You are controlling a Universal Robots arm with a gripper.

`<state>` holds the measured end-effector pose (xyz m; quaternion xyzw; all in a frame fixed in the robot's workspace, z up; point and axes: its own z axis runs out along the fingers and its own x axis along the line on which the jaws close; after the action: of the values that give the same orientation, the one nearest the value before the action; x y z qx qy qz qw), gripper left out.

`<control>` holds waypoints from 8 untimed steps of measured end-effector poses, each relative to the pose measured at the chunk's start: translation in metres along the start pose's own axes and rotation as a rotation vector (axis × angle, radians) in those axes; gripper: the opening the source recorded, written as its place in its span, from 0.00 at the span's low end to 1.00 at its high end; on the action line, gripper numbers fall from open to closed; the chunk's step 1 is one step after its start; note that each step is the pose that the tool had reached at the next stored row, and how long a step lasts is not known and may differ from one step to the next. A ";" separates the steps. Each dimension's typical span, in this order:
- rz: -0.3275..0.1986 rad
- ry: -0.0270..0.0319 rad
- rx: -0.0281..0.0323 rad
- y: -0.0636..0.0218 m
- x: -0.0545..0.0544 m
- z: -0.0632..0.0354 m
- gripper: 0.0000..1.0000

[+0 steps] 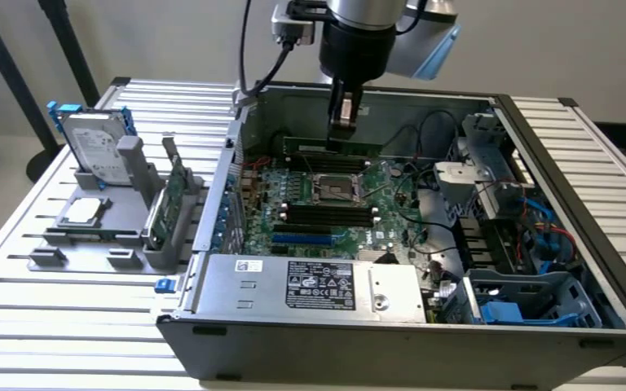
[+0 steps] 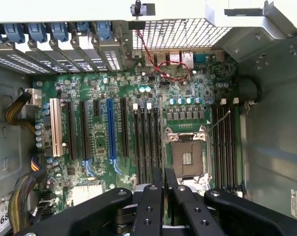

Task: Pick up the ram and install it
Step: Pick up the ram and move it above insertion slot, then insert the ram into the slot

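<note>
One ram point(image 1: 304, 147) pinched in jaws of gripper point(image 1: 342, 140), hanging inside case point(image 1: 400, 342) at 12 o'clock of CPU socket point(image 1: 335, 189). Risk: stick skewed to memory slots point(image 1: 329, 213), notch mismatched, push jams or cracks stick.

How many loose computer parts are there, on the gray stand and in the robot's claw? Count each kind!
hard drive: 1
green card: 1
small silver chip: 1
ram, held in the gripper: 1
ram, on the gray stand: 1
Total: 5
</note>
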<state>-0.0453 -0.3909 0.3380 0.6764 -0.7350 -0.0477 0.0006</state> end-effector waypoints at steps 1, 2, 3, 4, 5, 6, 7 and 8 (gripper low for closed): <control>0.001 0.0041 0.0004 0.0000 -0.001 0.0012 0.14; 0.002 0.0083 0.0008 -0.0001 -0.001 0.0023 0.14; 0.002 0.0124 0.0012 -0.0001 -0.002 0.0034 0.14; 0.002 0.0156 0.0014 -0.0001 -0.003 0.0045 0.14; 0.002 0.0162 0.0015 -0.0002 -0.003 0.0050 0.14; 0.002 0.0164 0.0016 -0.0002 -0.003 0.0049 0.14; 0.002 0.0166 0.0015 -0.0002 -0.003 0.0049 0.14; 0.002 0.0165 0.0015 -0.0002 -0.003 0.0049 0.14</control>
<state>-0.0452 -0.3879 0.3332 0.6758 -0.7359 -0.0415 0.0062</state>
